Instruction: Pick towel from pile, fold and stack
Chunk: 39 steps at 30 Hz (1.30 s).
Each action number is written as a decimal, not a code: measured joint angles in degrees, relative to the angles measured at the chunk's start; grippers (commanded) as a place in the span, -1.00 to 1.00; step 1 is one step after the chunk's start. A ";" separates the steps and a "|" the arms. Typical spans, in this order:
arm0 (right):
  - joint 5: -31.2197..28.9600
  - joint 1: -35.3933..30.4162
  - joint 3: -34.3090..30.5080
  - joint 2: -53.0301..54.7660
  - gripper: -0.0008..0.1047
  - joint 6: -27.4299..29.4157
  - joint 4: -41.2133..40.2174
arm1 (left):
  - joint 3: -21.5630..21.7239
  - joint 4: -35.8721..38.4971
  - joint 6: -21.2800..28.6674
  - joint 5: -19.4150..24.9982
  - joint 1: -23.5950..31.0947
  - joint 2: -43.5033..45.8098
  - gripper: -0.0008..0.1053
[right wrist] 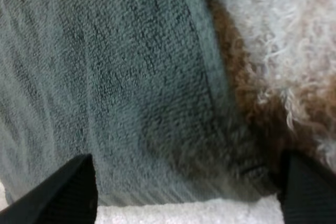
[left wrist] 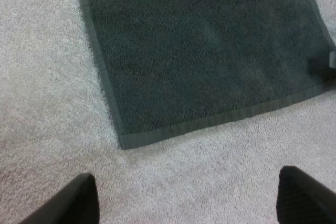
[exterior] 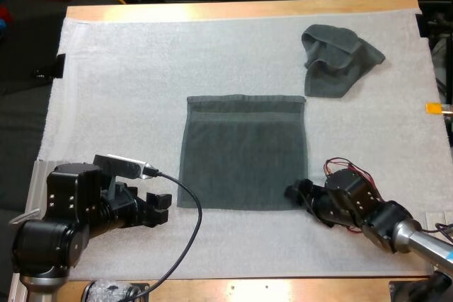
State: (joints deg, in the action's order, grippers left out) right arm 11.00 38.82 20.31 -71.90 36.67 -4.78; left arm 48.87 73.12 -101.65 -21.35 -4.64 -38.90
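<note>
**Q:** How do your fingers stand?

**A:** On my left gripper [exterior: 161, 206] the two black fingers [left wrist: 79, 203] are spread wide with nothing between them. They hang over bare mat [exterior: 127, 83], just short of the flat towel [exterior: 243, 153]. In the left wrist view the towel's hemmed near corner [left wrist: 123, 141] lies just ahead of the gripper [left wrist: 184, 195]. My right gripper [exterior: 296, 193] is spread as wide, and its fingers [right wrist: 73, 187] grip nothing. In the right wrist view the towel's hemmed edge [right wrist: 207, 77] runs down between them. I cannot tell whether the tips touch the cloth.

**Q:** And where is the towel?

**A:** The flat towel lies spread in the middle of the white mat, a dark grey-green square with a folded band along its far edge. My left gripper sits at about 8 o'clock from its centre, just off the near left corner. My right gripper sits at about 5 o'clock, at the near right corner. A crumpled towel [exterior: 336, 58] lies at 1 o'clock from the flat one, almost touching its far right corner, near the far right of the wooden table [exterior: 212, 10].
</note>
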 measured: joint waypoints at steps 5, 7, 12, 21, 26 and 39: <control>3.09 0.00 0.11 -3.22 0.33 -0.63 5.29 | 0.00 0.00 0.00 0.00 0.00 0.00 0.28; 3.13 0.00 0.11 -3.23 0.29 -0.68 5.44 | 0.00 0.00 0.00 0.00 0.00 0.00 0.28; 3.05 0.00 0.11 -3.56 -0.01 -0.79 5.33 | 0.00 0.00 0.00 0.00 0.00 0.00 0.28; 1.58 0.00 0.11 -2.58 -0.05 -1.08 0.95 | -1.52 0.00 0.00 0.00 0.00 0.00 0.28; 0.13 0.00 0.11 -1.12 -0.24 0.93 -1.69 | -5.39 0.04 0.00 -0.06 0.00 0.00 0.28; -0.54 0.00 0.11 -0.90 -0.97 2.10 -2.26 | -6.74 -2.56 0.00 -1.41 0.00 0.00 0.28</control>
State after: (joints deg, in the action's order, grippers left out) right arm 10.46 38.82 20.42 -72.80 38.77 -7.05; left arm 42.13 70.57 -101.65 -22.76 -4.64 -38.90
